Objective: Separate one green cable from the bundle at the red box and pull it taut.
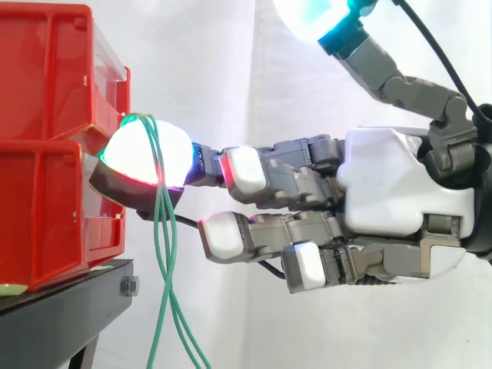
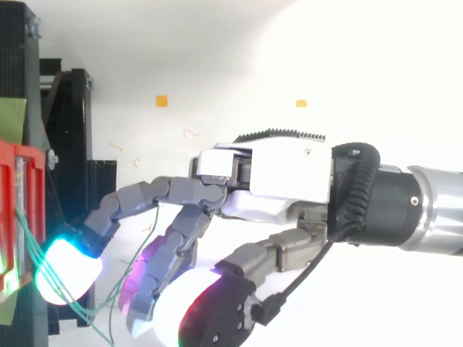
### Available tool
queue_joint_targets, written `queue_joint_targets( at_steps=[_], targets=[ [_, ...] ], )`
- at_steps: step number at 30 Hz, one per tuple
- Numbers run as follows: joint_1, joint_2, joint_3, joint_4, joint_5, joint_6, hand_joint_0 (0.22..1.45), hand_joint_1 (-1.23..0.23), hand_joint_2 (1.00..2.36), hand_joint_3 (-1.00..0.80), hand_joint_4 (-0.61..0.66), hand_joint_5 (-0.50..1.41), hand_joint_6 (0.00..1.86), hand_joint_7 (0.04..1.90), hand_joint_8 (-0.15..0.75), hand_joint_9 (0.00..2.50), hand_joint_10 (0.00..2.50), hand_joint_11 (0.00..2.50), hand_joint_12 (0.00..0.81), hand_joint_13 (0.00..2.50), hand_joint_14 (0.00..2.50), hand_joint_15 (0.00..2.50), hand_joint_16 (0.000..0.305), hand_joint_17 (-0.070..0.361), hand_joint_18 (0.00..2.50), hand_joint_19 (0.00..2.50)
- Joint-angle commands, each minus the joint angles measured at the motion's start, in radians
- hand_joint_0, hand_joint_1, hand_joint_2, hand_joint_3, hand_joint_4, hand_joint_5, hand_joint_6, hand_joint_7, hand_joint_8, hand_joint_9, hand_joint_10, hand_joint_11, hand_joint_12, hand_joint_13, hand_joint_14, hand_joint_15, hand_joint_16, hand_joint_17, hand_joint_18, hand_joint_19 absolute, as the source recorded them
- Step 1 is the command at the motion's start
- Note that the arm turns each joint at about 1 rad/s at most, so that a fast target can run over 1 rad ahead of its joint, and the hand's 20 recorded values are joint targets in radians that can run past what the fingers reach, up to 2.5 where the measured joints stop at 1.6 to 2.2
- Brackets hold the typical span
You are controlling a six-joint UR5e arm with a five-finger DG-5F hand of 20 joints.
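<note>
Green cables (image 1: 159,231) hang from the front edge of the 2 stacked red bins (image 1: 46,154) and fall past the front edge of the black stand (image 1: 69,307). My hand (image 1: 400,192) reaches in level, fingers spread and nearly straight, pinching nothing. 1 glowing fingertip (image 1: 134,150) presses the strands at the bins' front, and they drape over it. My thumb (image 1: 315,19) is lifted well above.
</note>
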Motion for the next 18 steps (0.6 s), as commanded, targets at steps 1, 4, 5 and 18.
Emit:
queue_joint_targets(
  at_steps=[1,4,5,18],
  targets=[
    [0.005,-0.001,-0.022,0.005,-0.003,0.039,0.37,-0.57,1.0,-0.5,0.25,-0.15,0.5,0.64,0.351,1.06,0.01,0.36,0.45,0.84,0.02,0.46,0.083,0.187,1.09,0.43],
    [0.019,0.001,-0.073,0.071,0.001,0.066,0.37,-0.57,1.0,-0.5,0.25,-0.15,0.5,0.64,0.348,1.06,0.01,0.35,0.451,0.84,0.01,0.46,0.083,0.187,1.09,0.44],
    [0.02,0.001,-0.085,0.098,0.003,0.075,0.37,-0.57,1.0,-0.5,0.25,-0.15,0.5,0.64,0.349,1.07,0.01,0.35,0.451,0.84,0.01,0.46,0.083,0.187,1.09,0.44],
    [0.028,0.001,-0.097,0.129,0.0,0.13,0.37,-0.62,1.0,-0.5,0.26,-0.14,0.5,0.69,0.353,1.08,0.01,0.36,0.453,0.86,0.01,0.46,0.084,0.189,1.11,0.45]
  ],
)
